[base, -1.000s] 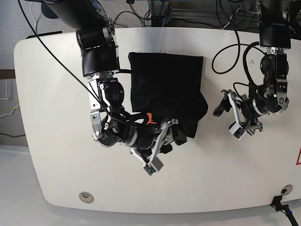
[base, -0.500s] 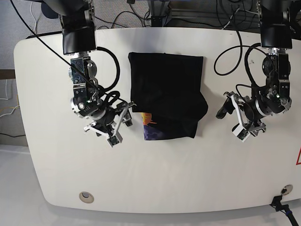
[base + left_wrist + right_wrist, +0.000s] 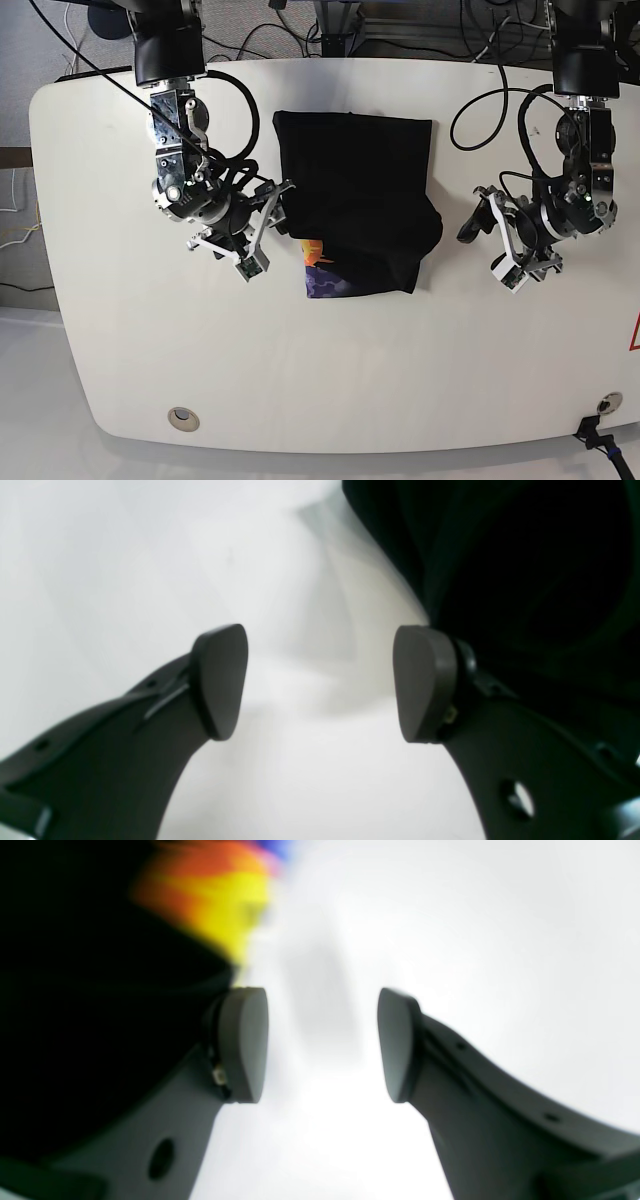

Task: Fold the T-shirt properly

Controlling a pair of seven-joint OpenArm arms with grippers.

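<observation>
My left gripper [image 3: 480, 258] and right gripper [image 3: 268, 228] both have fingers spread, flanking the T-shirt [image 3: 355, 170] on the table [image 3: 300, 390]. I judge I'm mid-fold; next I should pinch its uneven near edge and tuck it. Two grippers, one shirt, one table.

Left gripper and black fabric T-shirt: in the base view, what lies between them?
Only a bare strip of the white table separates the left gripper from the black fabric T-shirt, as the base view shows.
</observation>
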